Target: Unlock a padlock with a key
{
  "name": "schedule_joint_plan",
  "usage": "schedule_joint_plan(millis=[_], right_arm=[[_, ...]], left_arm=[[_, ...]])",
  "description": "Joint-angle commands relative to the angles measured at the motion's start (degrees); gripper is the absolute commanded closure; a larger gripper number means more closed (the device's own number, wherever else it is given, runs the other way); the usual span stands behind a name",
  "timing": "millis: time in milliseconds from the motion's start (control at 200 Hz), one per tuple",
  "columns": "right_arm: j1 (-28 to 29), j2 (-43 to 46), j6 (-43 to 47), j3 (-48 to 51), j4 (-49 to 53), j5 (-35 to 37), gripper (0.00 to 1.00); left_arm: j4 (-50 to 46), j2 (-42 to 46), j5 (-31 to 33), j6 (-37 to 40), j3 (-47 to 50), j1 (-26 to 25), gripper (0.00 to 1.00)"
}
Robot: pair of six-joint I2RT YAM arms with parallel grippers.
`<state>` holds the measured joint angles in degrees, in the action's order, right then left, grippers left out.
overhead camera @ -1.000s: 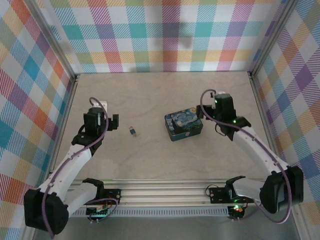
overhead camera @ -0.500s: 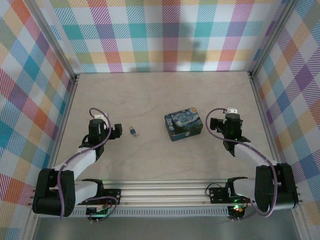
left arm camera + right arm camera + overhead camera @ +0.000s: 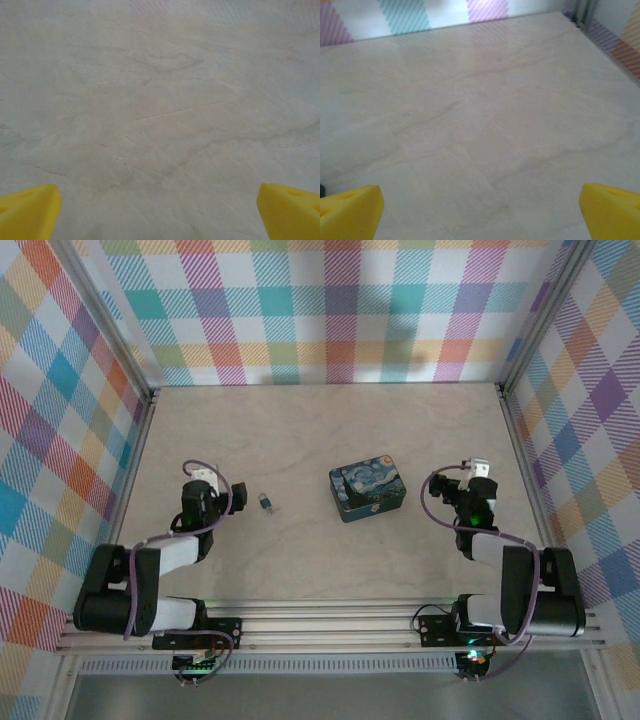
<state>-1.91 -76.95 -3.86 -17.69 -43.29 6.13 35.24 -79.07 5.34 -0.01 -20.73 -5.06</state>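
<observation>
Padlock point(image 3: 266, 503) lies on the table point(image 3: 300, 430), left of centre, with nothing gripping it. A blue starry-night tin point(image 3: 367, 490) stands near it on the right, apart from it. Left pincer point(image 3: 160, 212) is spread wide over bare table, just left of the padlock. Right pincer point(image 3: 480, 212) is likewise spread, beyond the tin.
</observation>
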Motion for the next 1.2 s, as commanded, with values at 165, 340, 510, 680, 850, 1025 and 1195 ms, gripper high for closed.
schedule_joint_plan(millis=[165, 340, 510, 680, 850, 1025, 1195], right_arm=[[-0.11, -11.07, 0.26, -3.68, -8.38, -7.94, 0.00], [0.42, -10.80, 0.87, -4.88, -5.75, -7.39, 0.00], [1.68, -10.90, 2.40, -5.41, -4.95, -7.02, 0.00], [1.65, -11.03, 3.25, -5.95, -4.04, -9.14, 0.00], [1.66, -11.03, 3.26, -6.00, -3.93, -9.17, 0.00], [1.66, -11.12, 3.29, -6.08, -3.94, -9.05, 0.00], [1.69, -11.25, 3.30, -6.15, -3.80, -9.03, 0.00]], left_arm=[[6.08, -9.54, -2.53, 2.87, -5.73, 0.82, 0.00], [9.09, -10.44, -1.94, 2.47, -4.36, 1.06, 0.00], [10.07, -10.67, -1.13, 1.97, -3.88, 1.19, 0.00], [10.20, -10.58, -1.08, 2.07, -3.79, 1.13, 0.00], [10.22, -10.58, -1.11, 2.03, -3.79, 1.16, 0.00], [10.22, -10.63, -1.13, 2.11, -3.79, 1.15, 0.00], [10.20, -10.59, -1.13, 2.03, -3.79, 1.16, 0.00]])
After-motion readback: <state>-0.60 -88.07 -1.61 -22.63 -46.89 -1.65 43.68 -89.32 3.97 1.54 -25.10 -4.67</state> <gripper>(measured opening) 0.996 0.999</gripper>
